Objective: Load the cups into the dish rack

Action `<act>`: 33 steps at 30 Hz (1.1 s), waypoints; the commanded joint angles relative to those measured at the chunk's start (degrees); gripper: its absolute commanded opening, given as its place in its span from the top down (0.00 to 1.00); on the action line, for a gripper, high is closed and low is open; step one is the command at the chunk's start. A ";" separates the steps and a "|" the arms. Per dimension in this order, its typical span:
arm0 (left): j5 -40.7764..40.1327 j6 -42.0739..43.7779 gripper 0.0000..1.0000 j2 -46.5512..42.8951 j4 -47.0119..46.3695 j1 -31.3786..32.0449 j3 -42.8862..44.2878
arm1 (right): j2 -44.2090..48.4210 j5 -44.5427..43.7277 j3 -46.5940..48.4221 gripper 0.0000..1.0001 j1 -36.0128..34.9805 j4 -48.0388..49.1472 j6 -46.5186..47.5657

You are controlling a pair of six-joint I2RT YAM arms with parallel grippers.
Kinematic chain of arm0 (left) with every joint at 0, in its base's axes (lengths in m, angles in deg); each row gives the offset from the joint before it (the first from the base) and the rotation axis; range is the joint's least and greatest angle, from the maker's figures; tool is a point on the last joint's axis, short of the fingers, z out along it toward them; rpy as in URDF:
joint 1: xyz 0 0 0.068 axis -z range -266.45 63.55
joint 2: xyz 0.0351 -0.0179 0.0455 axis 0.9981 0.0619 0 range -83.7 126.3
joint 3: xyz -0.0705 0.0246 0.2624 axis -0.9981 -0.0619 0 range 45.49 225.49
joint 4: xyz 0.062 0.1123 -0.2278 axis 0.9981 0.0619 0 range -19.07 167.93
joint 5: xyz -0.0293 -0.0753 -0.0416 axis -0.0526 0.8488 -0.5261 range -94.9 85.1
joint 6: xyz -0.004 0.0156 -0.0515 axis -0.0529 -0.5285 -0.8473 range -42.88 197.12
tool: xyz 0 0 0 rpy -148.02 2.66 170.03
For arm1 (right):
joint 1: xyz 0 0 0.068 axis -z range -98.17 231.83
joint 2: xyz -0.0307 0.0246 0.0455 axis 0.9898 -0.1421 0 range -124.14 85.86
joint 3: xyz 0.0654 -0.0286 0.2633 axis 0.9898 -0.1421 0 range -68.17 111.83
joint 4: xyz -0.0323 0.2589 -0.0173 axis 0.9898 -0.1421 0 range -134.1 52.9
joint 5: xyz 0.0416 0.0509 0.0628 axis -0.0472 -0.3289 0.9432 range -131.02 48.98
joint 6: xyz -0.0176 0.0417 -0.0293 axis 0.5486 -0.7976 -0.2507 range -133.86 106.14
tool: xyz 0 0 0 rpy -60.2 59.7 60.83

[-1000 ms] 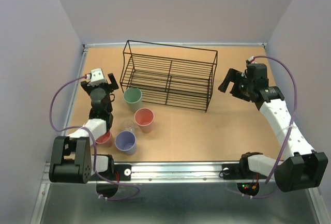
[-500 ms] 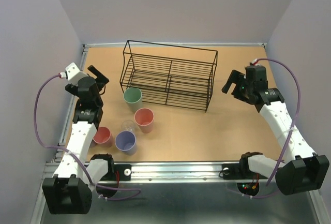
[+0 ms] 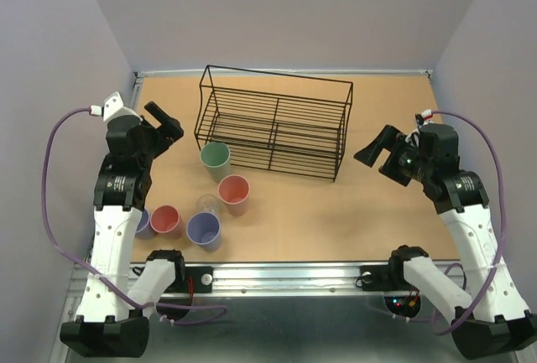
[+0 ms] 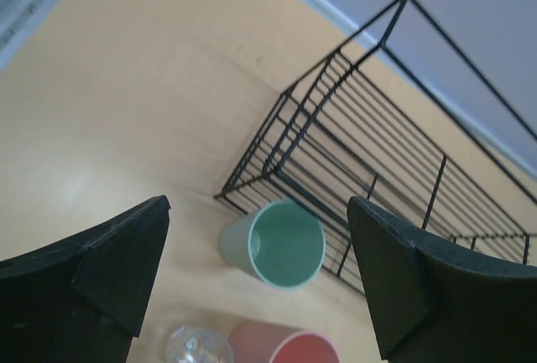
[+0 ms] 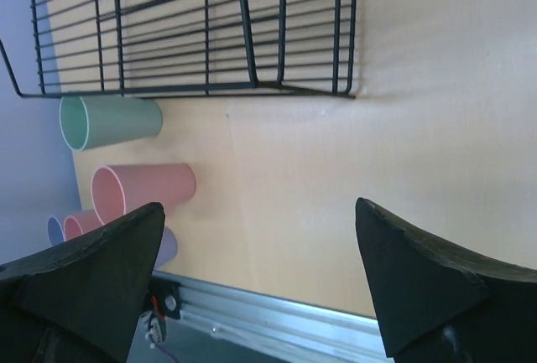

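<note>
The black wire dish rack [image 3: 277, 132] stands at the back middle, with no cup in it. In front of its left end stand a sage green cup [image 3: 216, 156], a pink cup [image 3: 234, 191], a small clear cup [image 3: 207, 204], a purple cup [image 3: 204, 230] and a second pink cup [image 3: 166, 220]. Another purple cup [image 3: 143, 221] is partly hidden by the left arm. My left gripper [image 3: 164, 124] is open and empty, raised left of the rack; its view shows the green cup [image 4: 281, 243] below between the fingers. My right gripper [image 3: 377, 147] is open and empty, right of the rack [image 5: 201, 36].
Grey walls close in the table on the left, back and right. A metal rail [image 3: 285, 275] runs along the near edge, also seen in the right wrist view [image 5: 277, 325]. Bare tabletop [image 3: 336, 212] lies between the cups and the right arm.
The left arm has risen and swung out to the left, uncovering the near pink cup and a second purple cup. The right arm has pulled back toward the near right. The cups have not moved.
</note>
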 commanded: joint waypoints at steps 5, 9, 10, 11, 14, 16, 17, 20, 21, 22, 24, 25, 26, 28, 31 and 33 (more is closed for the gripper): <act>14.60 -0.54 0.01 -4.92 10.95 0.33 -0.32 | 4.77 4.45 9.69 0.00 -0.52 -15.74 -2.11; 21.12 0.60 0.01 -9.41 12.35 0.59 -2.61 | 6.54 4.54 9.10 0.00 -0.43 -18.47 0.08; 22.18 0.86 0.01 -10.12 13.14 0.59 -4.18 | 7.06 4.63 8.13 0.00 -0.52 -18.47 0.61; 22.54 1.21 0.01 -10.64 14.10 0.59 -4.72 | 7.24 4.63 7.34 0.00 -0.34 -17.95 1.48; 22.10 2.00 0.01 -10.91 19.99 0.68 -6.47 | 6.11 4.10 4.53 0.00 -0.43 -15.14 2.89; 22.98 2.18 0.01 -12.23 21.49 0.68 -8.06 | 5.23 3.32 3.56 0.00 -0.43 -13.12 3.77; 23.15 2.35 0.03 -12.67 21.76 0.77 -9.89 | 4.79 2.70 2.60 0.00 -0.43 -12.15 4.30; 24.03 2.62 0.07 -13.29 22.82 1.03 -12.89 | 2.85 1.29 2.59 0.00 -0.43 -9.51 6.58; 24.30 2.27 0.09 -13.03 22.82 1.29 -13.77 | 2.50 1.46 2.59 0.00 -0.52 -9.15 6.50; 23.69 1.57 0.10 -12.94 22.73 2.08 -14.91 | 2.41 1.90 2.50 0.00 -0.95 -8.89 6.24; 20.89 0.17 0.11 -11.63 22.21 3.13 -15.45 | 2.41 3.83 1.89 0.00 -1.04 -8.10 5.45; 19.91 0.16 0.11 -11.01 21.59 4.01 -15.45 | 2.58 4.45 1.54 0.00 -1.04 -7.75 5.18; 19.12 -1.06 0.13 -10.31 20.89 4.98 -15.62 | 2.76 4.80 1.10 0.00 -1.22 -7.40 5.10; 15.96 -2.82 0.15 -7.58 18.61 9.54 -15.71 | 3.72 4.90 -0.22 0.00 -1.40 -7.04 4.92; 10.95 -6.42 0.15 -2.40 15.88 18.33 -15.01 | 5.39 3.75 -1.54 0.00 -1.48 -7.30 5.09; 8.14 -8.44 0.16 0.93 14.82 23.24 -14.48 | 6.01 2.79 -1.81 0.00 -1.40 -7.83 5.44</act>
